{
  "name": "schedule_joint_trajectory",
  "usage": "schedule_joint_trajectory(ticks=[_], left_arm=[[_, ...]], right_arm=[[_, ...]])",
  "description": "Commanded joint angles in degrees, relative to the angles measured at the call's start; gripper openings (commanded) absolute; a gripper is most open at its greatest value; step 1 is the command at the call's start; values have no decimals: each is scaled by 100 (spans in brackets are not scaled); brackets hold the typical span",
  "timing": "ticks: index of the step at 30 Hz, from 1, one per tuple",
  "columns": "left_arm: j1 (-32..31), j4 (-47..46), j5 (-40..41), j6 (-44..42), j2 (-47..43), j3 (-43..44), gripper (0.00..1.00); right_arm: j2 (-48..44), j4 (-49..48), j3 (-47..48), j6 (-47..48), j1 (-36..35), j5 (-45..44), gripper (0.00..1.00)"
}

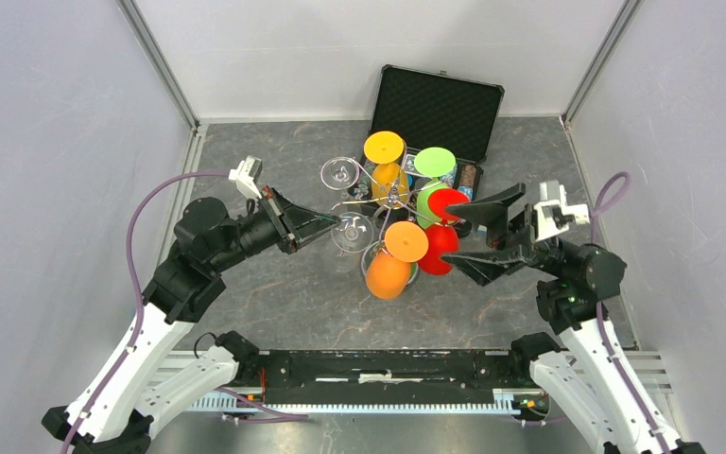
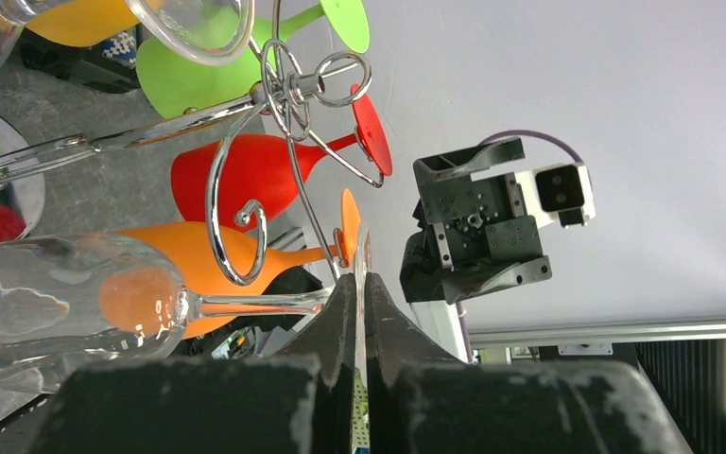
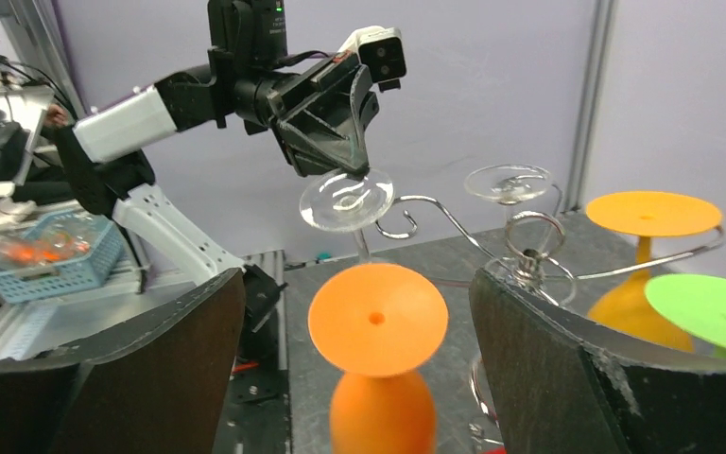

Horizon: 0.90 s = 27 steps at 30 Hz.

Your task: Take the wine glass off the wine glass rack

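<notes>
The chrome wine glass rack (image 1: 393,195) stands mid-table with several glasses hanging foot-up: yellow-orange (image 1: 384,148), green (image 1: 434,162), red (image 1: 447,204), orange (image 1: 406,242) and a clear one (image 1: 341,172). My left gripper (image 1: 333,225) is shut on the rim of the foot of another clear wine glass (image 1: 353,231) at the rack's left side. In the left wrist view its jaws (image 2: 360,282) pinch the thin foot; the stem and bowl (image 2: 57,303) lie to the left by a curled arm (image 2: 236,218). My right gripper (image 1: 469,236) is open beside the red glass. In its wrist view the orange foot (image 3: 378,317) shows between its jaws.
An open black foam-lined case (image 1: 435,112) stands behind the rack. Grey walls close in the left, right and back. The rack's mirrored base (image 2: 0,189) sits under the glasses. In the right wrist view, a blue basket (image 3: 43,260) sits off the table to the left.
</notes>
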<state>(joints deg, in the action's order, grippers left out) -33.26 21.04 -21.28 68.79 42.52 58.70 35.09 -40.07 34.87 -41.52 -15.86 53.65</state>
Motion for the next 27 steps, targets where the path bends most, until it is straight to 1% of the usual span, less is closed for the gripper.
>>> schedule_joint_trajectory(ticks=[1,2,3,8,16,27], left_arm=[[-23,-158,-86,232,-181,45,2],[-25,-140,-79,236,-195,58,2],[-23,-120,-70,231,-209,69,2],[-27,85,77,240,-247,223,2],[-23,504,368,306,-118,783,2],[-23,886,713,442,-176,1218,2]], right_arm=[[380,1593,942,905,-608,-737,92],[484,1898,1091,1125,-756,-943,91],[565,1942,1251,1157,-919,-974,91],[981,1942,1751,1157,-1620,-974,91],[1239,1942,2078,1157,-2497,-974,91],[1233,1942,1952,1157,-3743,-974,91]])
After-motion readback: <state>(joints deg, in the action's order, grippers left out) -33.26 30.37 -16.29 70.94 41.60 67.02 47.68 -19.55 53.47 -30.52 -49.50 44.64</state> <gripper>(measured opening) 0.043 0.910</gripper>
